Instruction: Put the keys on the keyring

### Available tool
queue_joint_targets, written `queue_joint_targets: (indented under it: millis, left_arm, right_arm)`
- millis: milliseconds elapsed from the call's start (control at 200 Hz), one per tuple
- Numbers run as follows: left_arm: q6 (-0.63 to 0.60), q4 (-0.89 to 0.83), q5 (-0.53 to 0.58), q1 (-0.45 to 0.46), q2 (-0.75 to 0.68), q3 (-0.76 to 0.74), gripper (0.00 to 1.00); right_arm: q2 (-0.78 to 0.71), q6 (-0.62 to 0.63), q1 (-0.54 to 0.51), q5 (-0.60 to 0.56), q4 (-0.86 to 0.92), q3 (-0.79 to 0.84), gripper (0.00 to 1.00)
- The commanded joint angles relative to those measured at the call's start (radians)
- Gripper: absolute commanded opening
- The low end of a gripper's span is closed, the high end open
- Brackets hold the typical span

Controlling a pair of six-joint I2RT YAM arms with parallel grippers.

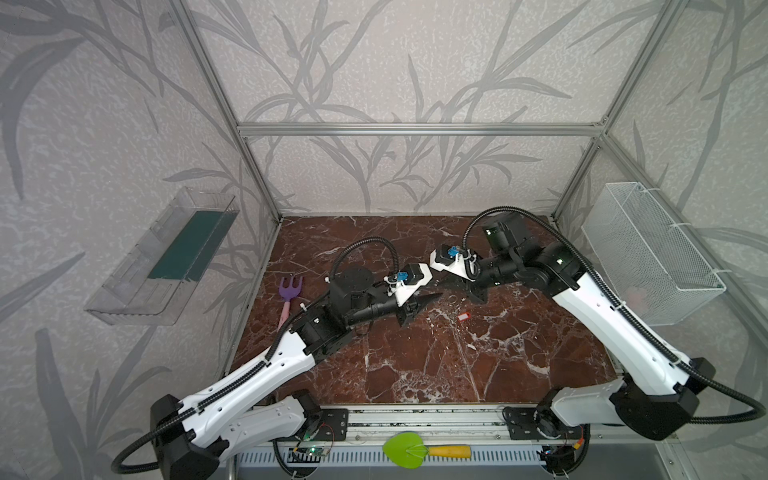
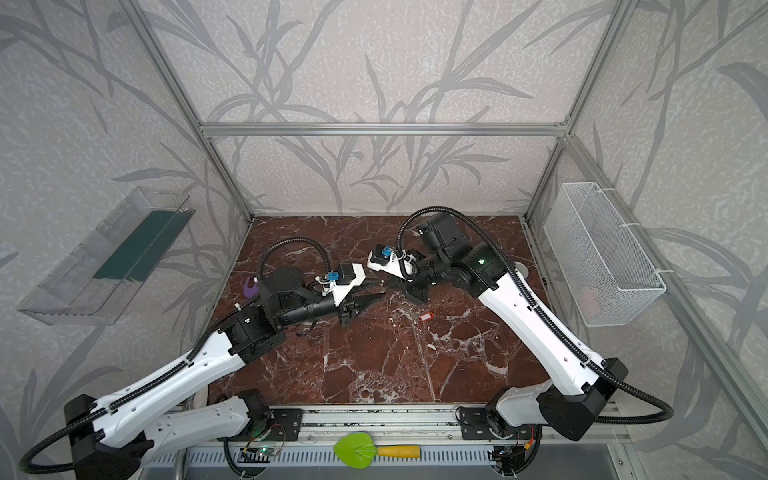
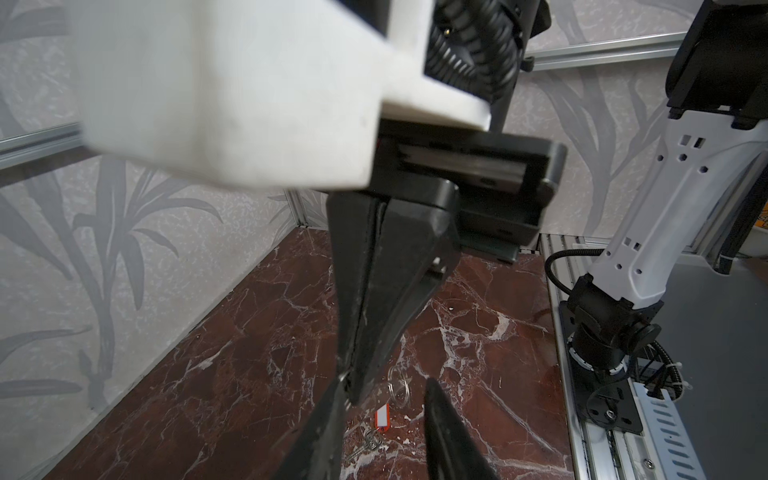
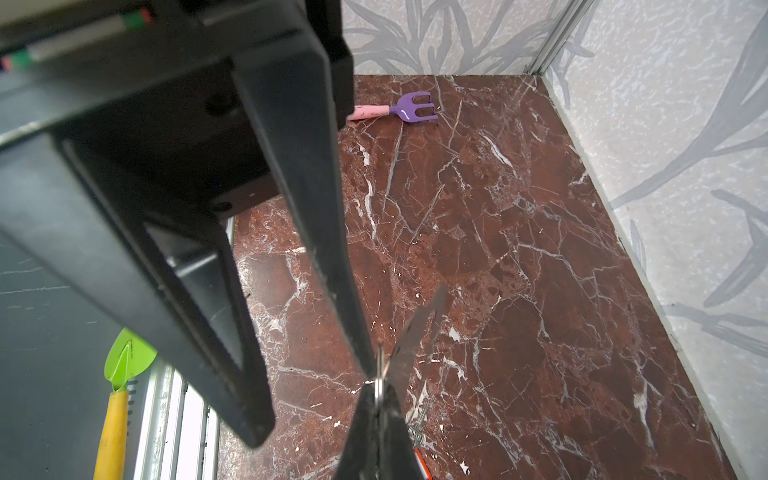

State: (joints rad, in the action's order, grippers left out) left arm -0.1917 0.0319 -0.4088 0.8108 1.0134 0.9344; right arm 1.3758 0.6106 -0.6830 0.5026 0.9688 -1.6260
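Note:
The keys lie flat on the marble table [image 1: 415, 365]: a silver key [image 3: 368, 442] joined to a red tag with a white label [image 3: 382, 417]. The tag [image 1: 463, 317] shows in both top views, and again beside the key [image 4: 417, 415] in the right wrist view. The keyring [image 3: 397, 384] is a small silver wire ring held just above them. My right gripper [image 4: 376, 384] is shut on its edge, so the keyring [image 4: 379, 365] appears edge-on there. My left gripper [image 3: 386, 380] is open, its fingers on either side of the ring. One left fingertip touches the right gripper's tips [image 3: 351, 392].
A purple and pink toy rake [image 1: 289, 297] lies by the left wall. A green and yellow toy shovel [image 1: 411, 449] rests on the front rail. A white wire basket [image 1: 652, 253] hangs on the right wall, a clear tray [image 1: 166, 257] on the left wall.

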Motion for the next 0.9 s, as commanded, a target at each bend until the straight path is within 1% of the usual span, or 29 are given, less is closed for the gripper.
queue_joint_targets:
  millis: [0, 95, 175, 375, 530, 840, 895]
  left_arm:
    - [-0.023, 0.063, 0.092, -0.010, -0.022, -0.016, 0.35]
    - [-0.028, 0.024, 0.083, -0.011, -0.015, -0.003, 0.34]
    - [-0.028, -0.012, 0.046, -0.012, -0.001, 0.015, 0.32]
    - [-0.025, -0.101, -0.062, -0.012, 0.046, 0.070, 0.22]
    - [-0.028, -0.116, -0.073, -0.011, 0.053, 0.075, 0.16]
    - [-0.033, -0.217, -0.108, -0.011, 0.086, 0.120, 0.16]
    - [-0.034, -0.234, -0.116, -0.011, 0.094, 0.128, 0.13]
  right_arm:
    - [-0.024, 0.000, -0.024, 0.067, 0.026, 0.014, 0.00]
    - [-0.024, -0.002, -0.024, 0.074, 0.022, 0.014, 0.00]
    - [-0.025, -0.003, -0.025, 0.079, 0.019, 0.014, 0.00]
    - [-0.034, -0.009, -0.025, 0.080, 0.005, 0.021, 0.00]
    - [-0.043, -0.012, -0.024, 0.085, 0.001, 0.025, 0.00]
    - [-0.063, -0.024, -0.023, 0.099, -0.022, 0.034, 0.00]
    - [-0.063, -0.026, -0.023, 0.101, -0.024, 0.034, 0.00]
